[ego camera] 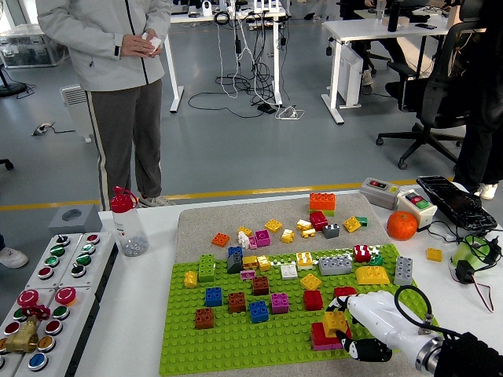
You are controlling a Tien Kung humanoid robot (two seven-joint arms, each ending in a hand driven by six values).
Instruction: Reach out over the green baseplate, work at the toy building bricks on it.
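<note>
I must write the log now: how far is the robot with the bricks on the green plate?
Several bricks already stand on the green baseplate. The right hand is over its near right corner, at the yellow brick on the red one. Loose bricks remain on the grey mat behind.

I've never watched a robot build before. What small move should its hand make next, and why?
Probably close the right hand on the yellow brick. The hand sits low over the green baseplate, fingers right beside that brick atop the red brick, but a firm grasp isn't evident.
</note>
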